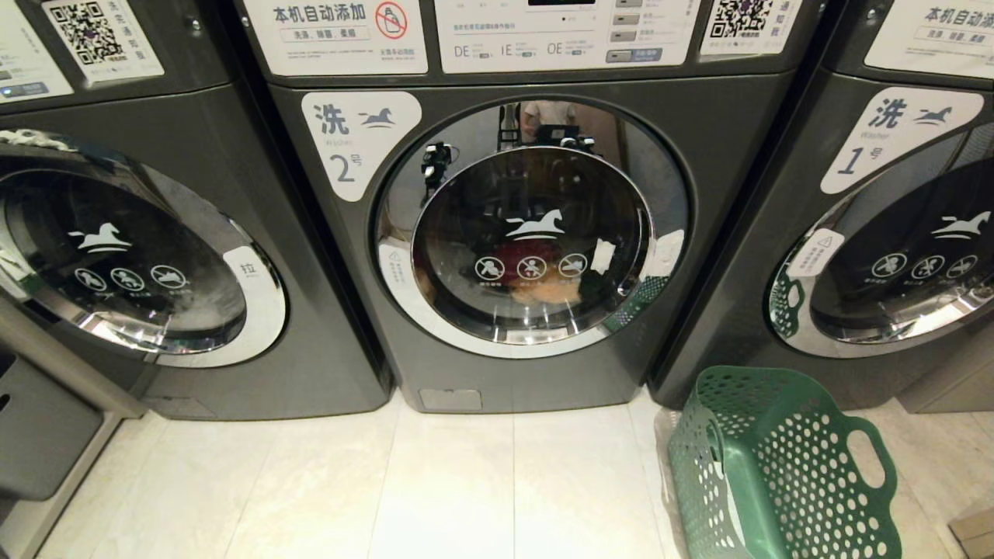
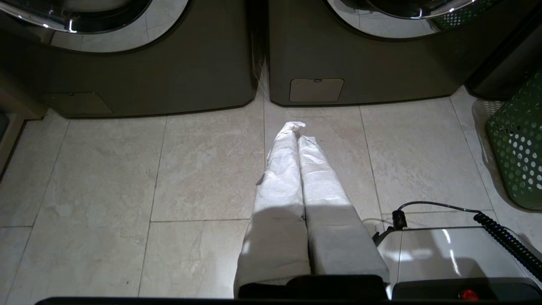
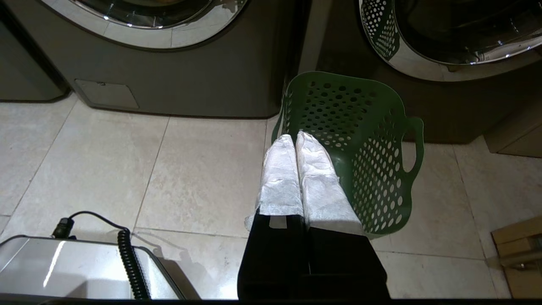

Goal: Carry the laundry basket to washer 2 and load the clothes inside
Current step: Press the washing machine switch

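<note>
Washer 2 [image 1: 528, 233]: we find its door shut; red and yellow clothes [image 1: 536, 272] show dimly behind the glass, trousers not made out. Left gripper [image 2: 298, 127]: pinched together, empty, above the floor [image 1: 311, 481]. Basket [image 1: 776, 466]: on the floor at the washer's right front corner, empty as far as we see; we judge it light, stiff, best taken by a handle. Right gripper [image 3: 295, 137]: likewise pinched, empty, before the basket.

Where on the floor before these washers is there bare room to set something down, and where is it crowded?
Free: the pale tiles before washer 2, bordered by the left-hand washer and the laundry basket. Crowded: the floor below washer 1, where the empty basket stands by the gap between the two machines.
</note>
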You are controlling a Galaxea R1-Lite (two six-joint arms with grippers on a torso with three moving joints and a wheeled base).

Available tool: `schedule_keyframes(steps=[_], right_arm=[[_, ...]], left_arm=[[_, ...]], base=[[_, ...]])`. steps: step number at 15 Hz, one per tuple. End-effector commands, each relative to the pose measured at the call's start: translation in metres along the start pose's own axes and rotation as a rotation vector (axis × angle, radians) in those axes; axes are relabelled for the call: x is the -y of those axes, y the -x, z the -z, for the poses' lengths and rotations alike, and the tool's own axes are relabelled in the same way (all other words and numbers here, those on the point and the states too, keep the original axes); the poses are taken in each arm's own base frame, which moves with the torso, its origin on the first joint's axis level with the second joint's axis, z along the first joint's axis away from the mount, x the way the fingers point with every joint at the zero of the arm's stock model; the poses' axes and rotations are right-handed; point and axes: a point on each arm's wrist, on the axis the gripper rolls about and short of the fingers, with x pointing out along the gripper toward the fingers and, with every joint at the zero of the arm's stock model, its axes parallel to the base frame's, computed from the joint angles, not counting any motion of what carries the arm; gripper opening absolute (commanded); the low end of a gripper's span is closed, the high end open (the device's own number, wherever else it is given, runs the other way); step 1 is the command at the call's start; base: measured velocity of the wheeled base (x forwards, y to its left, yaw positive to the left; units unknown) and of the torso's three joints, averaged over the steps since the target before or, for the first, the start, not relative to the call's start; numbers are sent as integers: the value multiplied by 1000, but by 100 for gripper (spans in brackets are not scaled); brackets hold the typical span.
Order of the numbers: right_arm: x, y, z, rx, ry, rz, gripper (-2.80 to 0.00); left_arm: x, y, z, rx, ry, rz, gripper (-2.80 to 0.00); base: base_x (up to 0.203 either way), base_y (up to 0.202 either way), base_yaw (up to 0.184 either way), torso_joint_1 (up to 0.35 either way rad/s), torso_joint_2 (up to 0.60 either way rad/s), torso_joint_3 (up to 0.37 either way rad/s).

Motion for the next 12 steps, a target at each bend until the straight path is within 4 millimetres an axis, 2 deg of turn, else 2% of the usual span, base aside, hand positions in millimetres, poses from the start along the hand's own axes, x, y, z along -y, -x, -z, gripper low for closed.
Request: schedule_keyframes(steps=[1,4,5,7,8,10,12], right_arm=[[0,0,0,-3,1,-2,-280],[0,2,-6,23,37,-15,-280],[1,7,-20,71,47,-19,-280],[4,16,-68,147,62,-47,-280],[6,13,-93,143,63,-59,-280],[11,-18,-155,103,59,-87,-280],[16,-71,-209,94,59,-135,-280]], left_arm=[[0,0,0,-3,0,1,-280],[0,0,0,-3,0,1,-280],[0,0,0,-4,-1,1,-280],[0,0,0,-5,-4,-1,-280],[0,0,0,-4,-4,1,-280],[0,0,0,-4,1,1,-280],[0,0,0,-3,2,1,-280]], base=[[194,0,-2,7,12,2],[134,0,0,9,-3,4],[0,0,0,0,0,0],[0,0,0,0,0,0],[0,0,0,0,0,0],[0,0,0,0,0,0],[0,0,0,0,0,0]])
